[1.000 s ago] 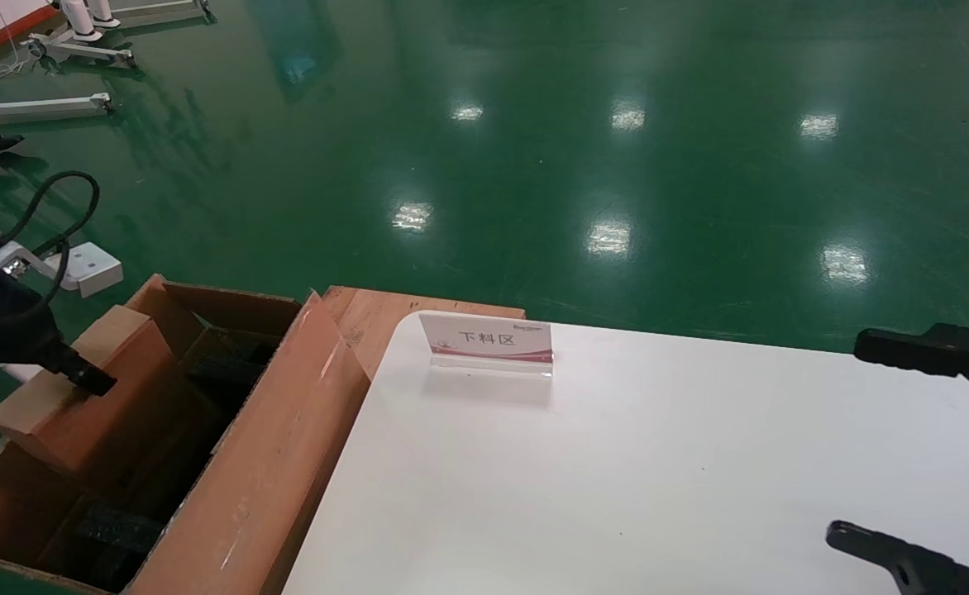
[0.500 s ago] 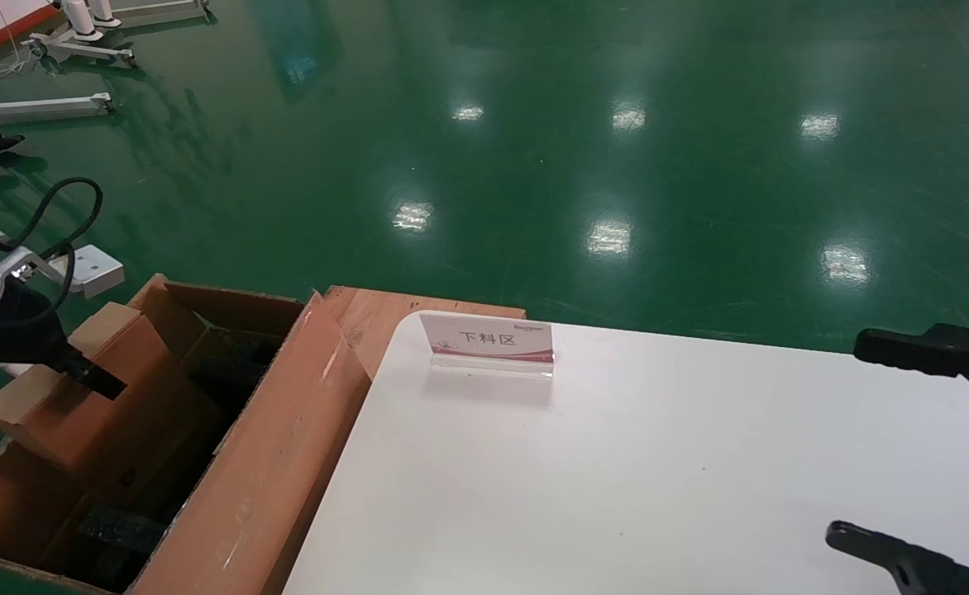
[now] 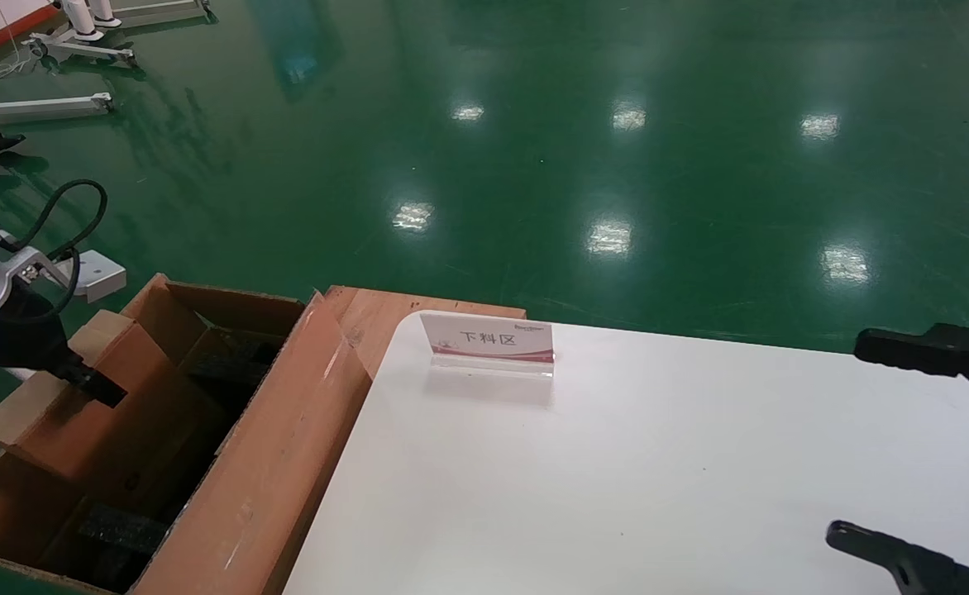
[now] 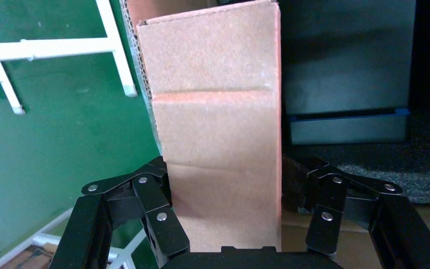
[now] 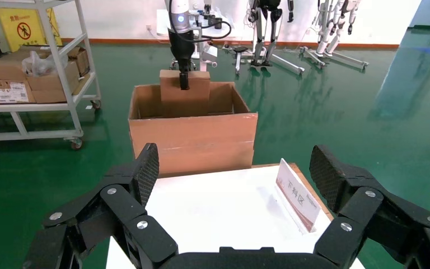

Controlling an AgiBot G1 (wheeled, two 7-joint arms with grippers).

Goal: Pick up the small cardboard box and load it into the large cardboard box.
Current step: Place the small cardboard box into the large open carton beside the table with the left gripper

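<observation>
The small cardboard box [image 3: 79, 397] sits partly down inside the large cardboard box [image 3: 278, 463], clamped between my left gripper [image 4: 224, 213] fingers (one on each side face). My right gripper [image 5: 232, 207] hangs spread wide and empty over the white table [image 3: 617, 479], near a sign [image 3: 489, 340].

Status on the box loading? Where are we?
Pick-up is done: the left claw grips the small box. In hand: the box hangs partly inside the big box, its top above the rim. Left: lower it in and let go. The right claw idles open above the table.
</observation>
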